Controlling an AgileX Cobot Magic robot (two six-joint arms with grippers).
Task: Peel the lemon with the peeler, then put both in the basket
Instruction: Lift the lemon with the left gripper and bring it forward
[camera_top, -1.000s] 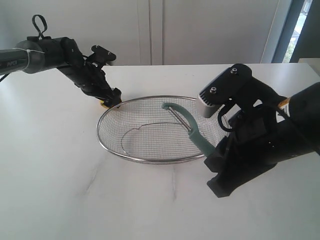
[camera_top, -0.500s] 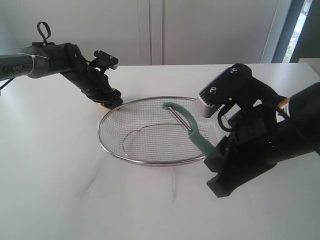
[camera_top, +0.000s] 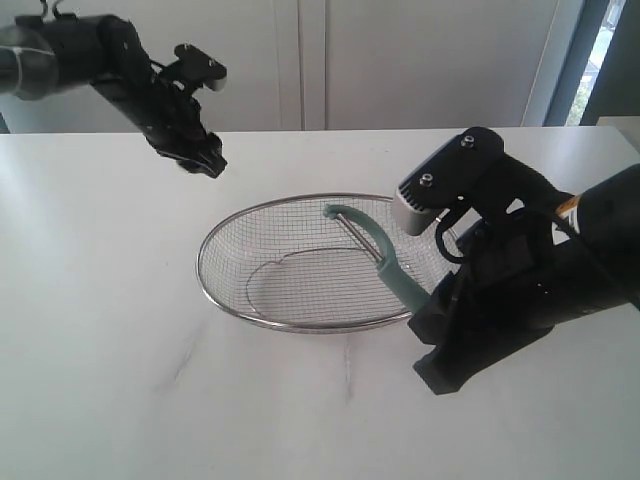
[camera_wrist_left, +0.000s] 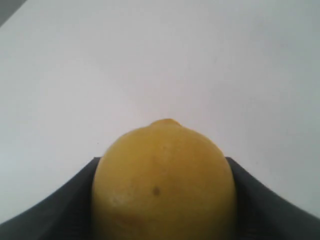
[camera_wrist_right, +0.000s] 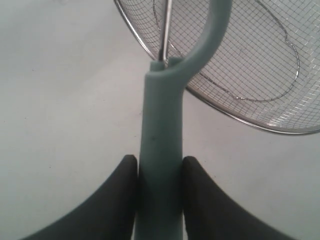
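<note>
The yellow lemon (camera_wrist_left: 164, 182) fills the space between the dark fingers of my left gripper (camera_wrist_left: 164, 200), which is shut on it, nub end outward. From outside, that gripper (camera_top: 205, 160) hangs in the air above the table, up and left of the basket; the fruit is hidden there. My right gripper (camera_wrist_right: 160, 172) is shut on the teal peeler's handle (camera_wrist_right: 161, 145). The peeler (camera_top: 383, 258) slants up over the right part of the silver mesh basket (camera_top: 215, 290), its hooked head and blade above the mesh.
The white table (camera_top: 120, 400) spreads around the basket. A pale wall with cabinet doors stands behind, and a window strip shows at the far right. The bulky right arm (camera_top: 520, 290) stands just right of the basket.
My left gripper has risen from the table beside the basket's far left rim and drawn back and up with the lemon. The right arm, peeler and basket have stayed put.
</note>
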